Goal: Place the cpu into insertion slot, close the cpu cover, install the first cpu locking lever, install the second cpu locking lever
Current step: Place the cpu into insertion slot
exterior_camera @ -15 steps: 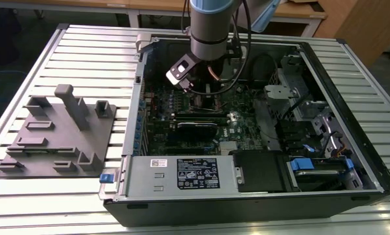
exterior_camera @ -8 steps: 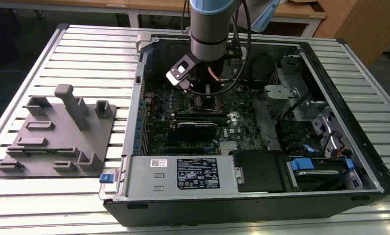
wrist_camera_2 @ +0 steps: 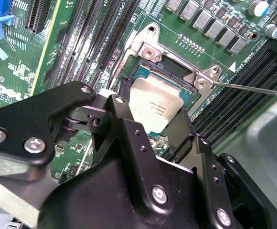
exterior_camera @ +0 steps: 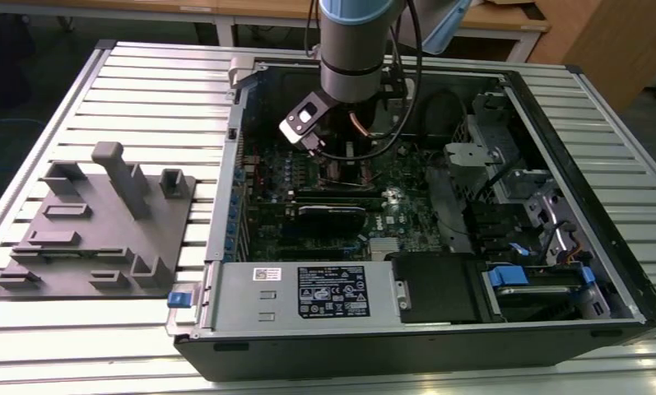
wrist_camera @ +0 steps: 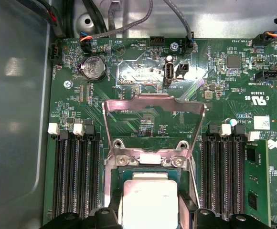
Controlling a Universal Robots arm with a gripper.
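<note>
1. End effector (wrist_camera_2: 153,113) first: its black jointed fingers (wrist_camera_2: 181,130) bear on two opposite edges of the small, flat, square cpu with the dull silver-grey metal top (wrist_camera_2: 154,101). We judge it to be clamped on the chip. Holding it by the edges leaves the top face and the underside untouched.
2. We place the cpu within the outline of the dark square insertion slot (wrist_camera_2: 160,71) on the green motherboard (wrist_camera: 138,71). The first wrist view agrees (wrist_camera: 150,198). Whether the cpu is seated or hangs just above the contacts we cannot tell, because the fingers cover both side edges.
3. The thin, square, silver metal cpu cover (wrist_camera: 153,99) stands tipped up on its hinge at one edge of the slot, and the board shows through its open window. Raised like this, it leaves the slot free to take the chip.
4. One thin silver wire locking lever (wrist_camera_2: 253,89) is swung out, away from the slot and unlatched. We cannot make out the other one.
5. Long black memory slots (wrist_camera: 76,176) flank the socket on two sides, close to the fingers.
6. In the exterior view the grey robot arm (exterior_camera: 355,49) reaches into the open black computer case (exterior_camera: 416,358) lying on the slatted metal tabletop (exterior_camera: 141,74). The arm and its cables cover the socket area there.
</note>
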